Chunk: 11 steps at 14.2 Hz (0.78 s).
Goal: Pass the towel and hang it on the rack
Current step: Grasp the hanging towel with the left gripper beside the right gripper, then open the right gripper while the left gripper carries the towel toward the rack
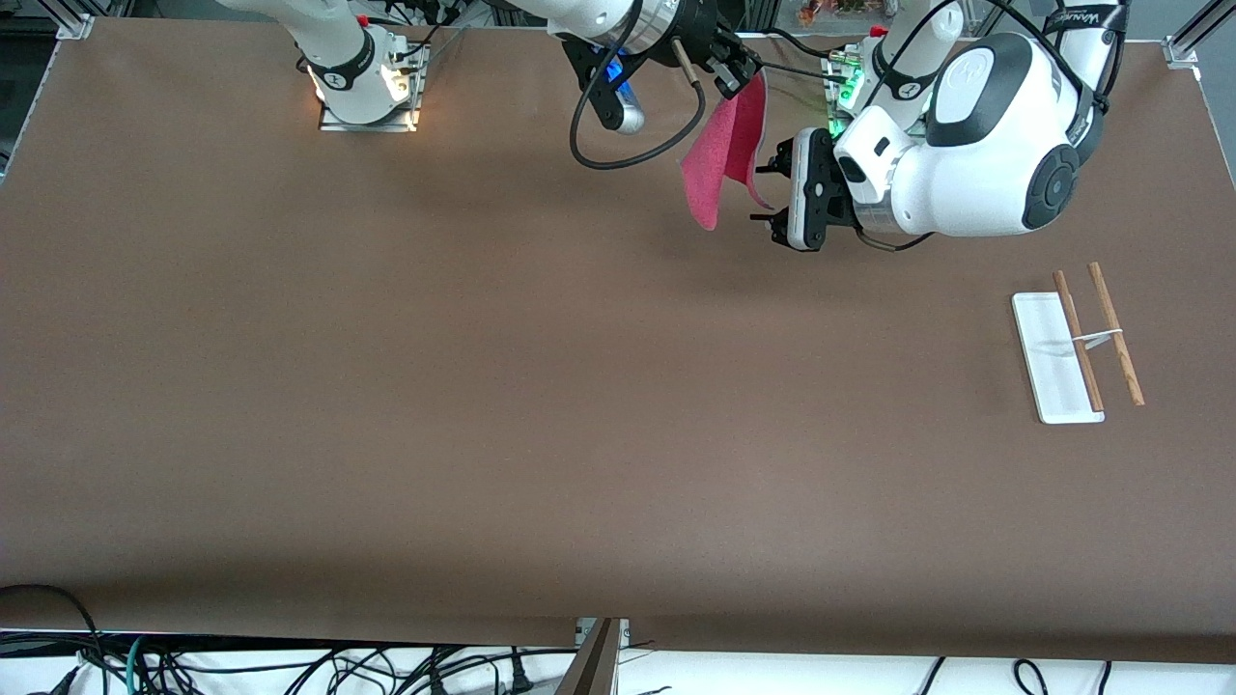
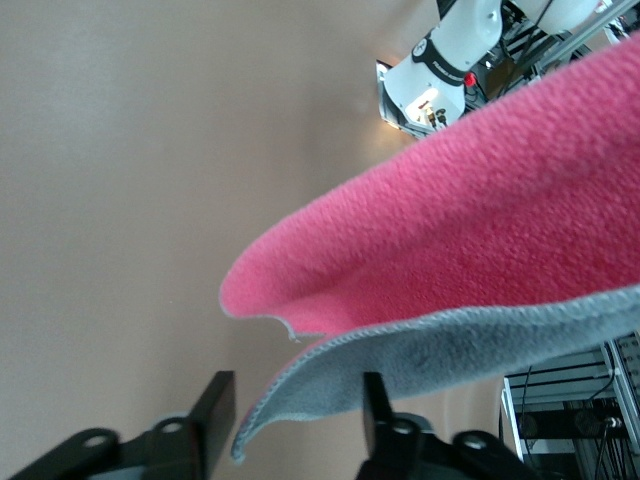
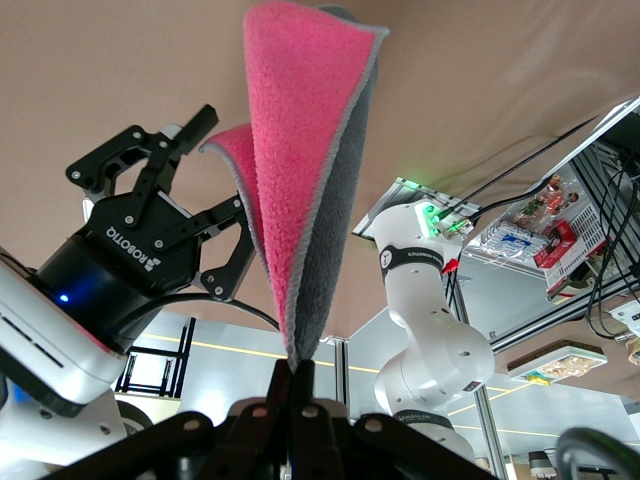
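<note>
Right end effector (image 1: 736, 79) up over worktop (image 1: 483, 386) near robot bases, fingers pinched tight on top corner of towel (image 1: 726, 150); towel hangs folded, pink face out.

Left end effector (image 1: 770, 193) beside towel's lower edge, 2 fingers (image 2: 375, 400) parted.

Left wrist view alone shows grey edge lying between them, contact unclear.

Rack (image 1: 1077, 345) stands well apart, toward left arm's end of worktop.
</note>
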Each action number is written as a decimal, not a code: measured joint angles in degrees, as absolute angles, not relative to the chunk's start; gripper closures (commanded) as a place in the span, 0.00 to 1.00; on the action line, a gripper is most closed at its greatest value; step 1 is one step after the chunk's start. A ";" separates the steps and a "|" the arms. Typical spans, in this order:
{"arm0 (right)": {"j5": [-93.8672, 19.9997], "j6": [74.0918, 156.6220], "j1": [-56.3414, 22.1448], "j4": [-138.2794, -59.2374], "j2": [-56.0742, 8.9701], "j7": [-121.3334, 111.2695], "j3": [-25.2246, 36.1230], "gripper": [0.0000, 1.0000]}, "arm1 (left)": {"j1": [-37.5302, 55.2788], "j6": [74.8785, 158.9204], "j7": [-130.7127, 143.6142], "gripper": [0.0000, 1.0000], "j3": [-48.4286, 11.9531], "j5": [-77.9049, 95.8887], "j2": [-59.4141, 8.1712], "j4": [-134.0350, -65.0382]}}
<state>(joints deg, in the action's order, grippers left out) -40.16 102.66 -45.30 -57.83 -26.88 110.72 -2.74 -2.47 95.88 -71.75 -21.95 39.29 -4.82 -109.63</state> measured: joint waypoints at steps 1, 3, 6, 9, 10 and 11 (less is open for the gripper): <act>-40.16 102.68 -45.30 -57.83 -26.88 110.73 -2.74 1.00 | -2.61 95.69 -72.13 1.00 -21.93 39.29 -4.82 -109.63; -40.16 102.70 -45.30 -57.83 -26.88 110.74 -2.74 1.00 | -2.80 95.66 -72.47 1.00 -21.90 39.29 -4.82 -109.54; -40.16 102.74 -45.30 -57.83 -26.88 110.75 -2.74 1.00 | -2.86 95.65 -72.56 1.00 -21.89 39.28 -4.82 -109.38; -40.16 102.76 -45.30 -57.83 -26.88 110.76 -2.74 1.00 | -2.86 95.65 -72.56 1.00 -21.88 39.28 -4.82 -109.36; -40.16 102.76 -45.30 -57.83 -26.88 110.76 -2.74 1.00 | -2.86 95.64 -72.57 1.00 -21.87 39.29 -4.82 -109.35; -40.16 102.76 -45.30 -57.83 -26.88 110.76 -2.74 0.93 | -2.86 95.64 -72.57 1.00 -21.84 39.29 -4.82 -109.35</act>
<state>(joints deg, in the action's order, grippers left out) -40.16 102.76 -45.30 -57.83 -26.88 110.76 -2.74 -2.86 95.64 -72.57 -21.84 39.29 -4.82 -109.35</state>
